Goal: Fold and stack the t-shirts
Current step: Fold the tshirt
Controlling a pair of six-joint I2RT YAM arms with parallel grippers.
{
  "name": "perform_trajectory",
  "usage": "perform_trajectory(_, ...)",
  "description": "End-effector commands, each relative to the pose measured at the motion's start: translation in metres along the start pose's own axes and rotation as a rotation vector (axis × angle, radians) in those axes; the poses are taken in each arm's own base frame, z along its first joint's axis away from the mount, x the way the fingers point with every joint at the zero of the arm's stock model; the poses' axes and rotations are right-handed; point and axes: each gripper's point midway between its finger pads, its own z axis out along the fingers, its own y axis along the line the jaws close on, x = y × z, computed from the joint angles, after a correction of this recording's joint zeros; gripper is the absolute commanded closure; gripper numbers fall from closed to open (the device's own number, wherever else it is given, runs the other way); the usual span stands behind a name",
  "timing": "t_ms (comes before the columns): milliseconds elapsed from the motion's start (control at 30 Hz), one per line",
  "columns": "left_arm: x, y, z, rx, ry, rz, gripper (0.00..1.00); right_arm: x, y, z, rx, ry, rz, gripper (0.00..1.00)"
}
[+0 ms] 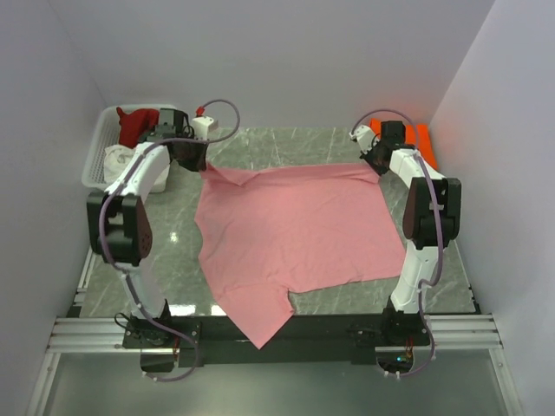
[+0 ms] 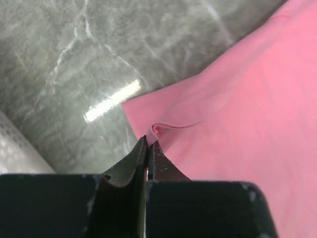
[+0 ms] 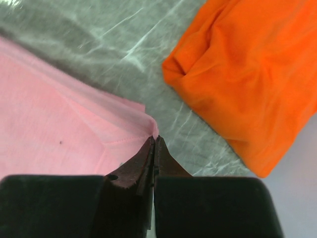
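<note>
Supporting surface: grey marble-look table [image 1: 329, 143].
Pink t-shirt [image 1: 295, 234]: spread open over table centre, mostly flat w/ light creases. Far edge runs L-R between both grippers. Near portion overhangs near table edge.
Basket [image 1: 97, 149]: white lattice, far-L corner of table, just beside L gripper.
Orange t-shirt [image 3: 242, 74]: folded at far-R of table, just beyond R gripper. Apart from pink cloth, bare table btw the two.
Dark red t-shirt [image 1: 134, 124]: in Basket, far end, heaped above rim.
White t-shirt [image 1: 117, 160]: in Basket, near end, crumpled.
L gripper [image 2: 148, 141]: jaws closed tip to tip on far-L corner of pink t-shirt. Small pucker of cloth at tips; corner lifted well off table.
R gripper [image 3: 153, 140]: jaws closed tip to tip on far-R corner of pink t-shirt. Hem corner pinched at tips, cloth creased toward the pinch.
</note>
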Motion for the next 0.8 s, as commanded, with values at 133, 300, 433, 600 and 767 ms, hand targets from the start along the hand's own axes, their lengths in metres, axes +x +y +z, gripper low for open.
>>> perform_trajectory(133,0.018,-0.061,-0.055,0.09,-0.007,0.05,0.93,-0.009,-0.02,-0.037,0.018,-0.081,-0.074,1.0)
perform_trajectory(300,0.06,-0.099,-0.058,0.139,0.093,0.021,0.94,0.011,-0.012,-0.036,-0.001,-0.05,-0.137,1.0)
perform_trajectory(433,0.102,-0.115,-0.054,0.141,0.162,-0.007,0.96,0.034,0.008,-0.031,-0.032,-0.013,-0.19,1.0)
perform_trajectory(600,0.133,-0.121,-0.042,0.141,0.248,-0.038,0.99,0.053,0.022,-0.019,-0.055,0.035,-0.202,1.0)
perform_trajectory(767,0.137,-0.12,-0.032,0.153,0.302,-0.079,0.99,0.048,0.017,-0.018,-0.054,0.041,-0.181,1.0)
